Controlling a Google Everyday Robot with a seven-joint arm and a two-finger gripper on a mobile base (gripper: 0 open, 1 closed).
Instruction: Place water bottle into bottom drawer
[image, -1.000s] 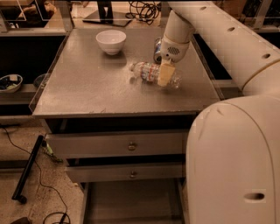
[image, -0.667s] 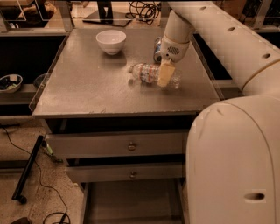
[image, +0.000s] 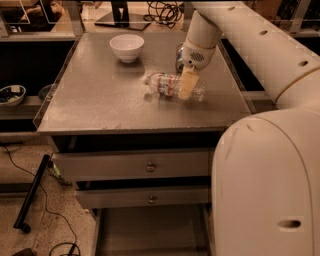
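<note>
The water bottle (image: 162, 84) lies on its side on the flat grey metal table (image: 100, 107), right of the middle, with its cap end to the left. It is clear ribbed plastic with a coloured label around the middle. The gripper (image: 186, 84) is down at the right part of the bottle, and its pale yellow end covers the bottle there. It is clamped on the bottle. The arm (image: 240, 35) above it is smooth, white and round. A white round bowl (image: 127, 47) stands far on the table, well apart from the bottle to the left.

Under the table, two grey drawer fronts each have a small brass knob (image: 151, 166). Below them the bottom drawer (image: 150, 232) is pulled out toward the near side, a shallow tray with a flat grey floor.
</note>
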